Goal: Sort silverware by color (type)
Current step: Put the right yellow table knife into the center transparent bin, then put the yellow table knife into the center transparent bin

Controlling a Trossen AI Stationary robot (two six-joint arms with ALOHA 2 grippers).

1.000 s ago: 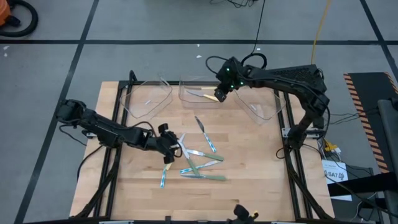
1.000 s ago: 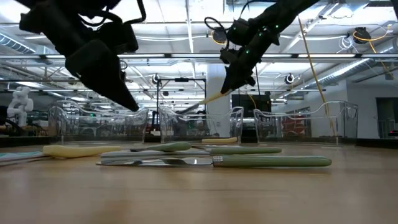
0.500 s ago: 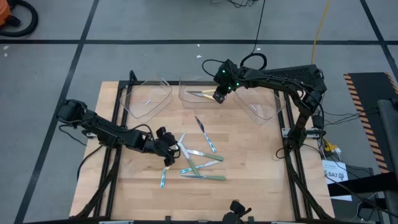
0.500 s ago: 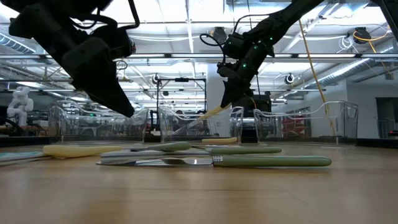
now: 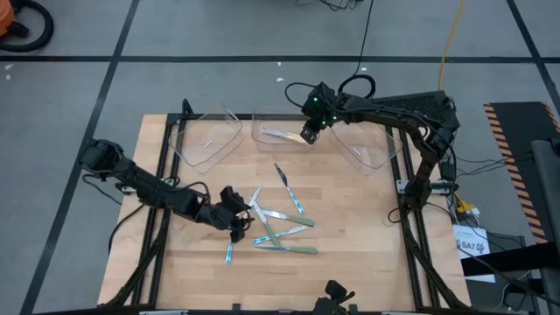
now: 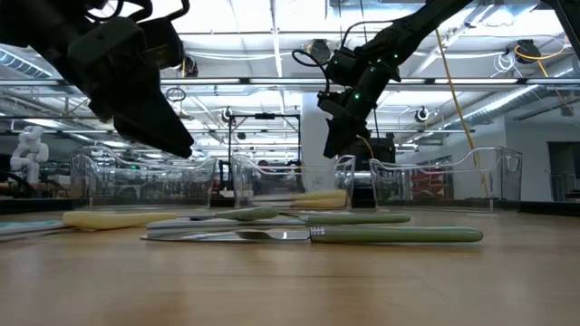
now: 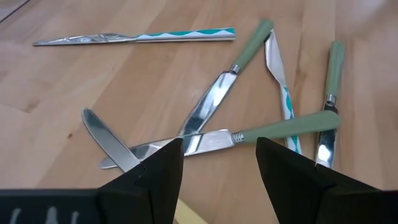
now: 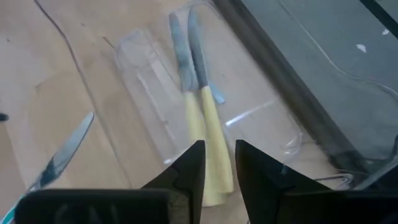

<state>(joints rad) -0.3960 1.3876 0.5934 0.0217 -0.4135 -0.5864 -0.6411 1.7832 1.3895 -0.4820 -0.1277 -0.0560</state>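
Your silverware sits in two places right now. Two yellow-handled knives point(image 8: 202, 115) lie side by side, touching, inside the middle clear tray point(image 5: 267, 140) at the far edge of the table point(image 5: 367, 245). The rest is a loose cluster on the bare wood near the table's middle: green-handled knives point(image 7: 283, 127) crossing one another, a light blue patterned piece point(image 7: 186, 35) lying apart from them, another blue-patterned one point(image 7: 278, 78) leaning through the green ones, and a lone blue-handled piece point(image 5: 229, 253) nearer the front edge. In the low view a green-handled knife point(image 6: 399, 235) lies flat in front, with a yellow handle point(image 6: 118, 218) off to the side.

Your right gripper point(image 5: 308, 136) hangs just above the middle tray, right over the yellow pair. Its fingers point(image 8: 186, 168) stand narrowly apart with nothing between them; both yellow knives rest on the tray floor.

Your left gripper point(image 5: 238, 220) hovers low at the left edge of the cluster, jaws half open and empty, with the crossed green knives and one bare blade point(image 7: 106, 138) just beyond its fingertips point(image 7: 163, 168).

Two more clear trays flank the middle one, a left tray point(image 5: 210, 140) and a right tray point(image 5: 367, 150).
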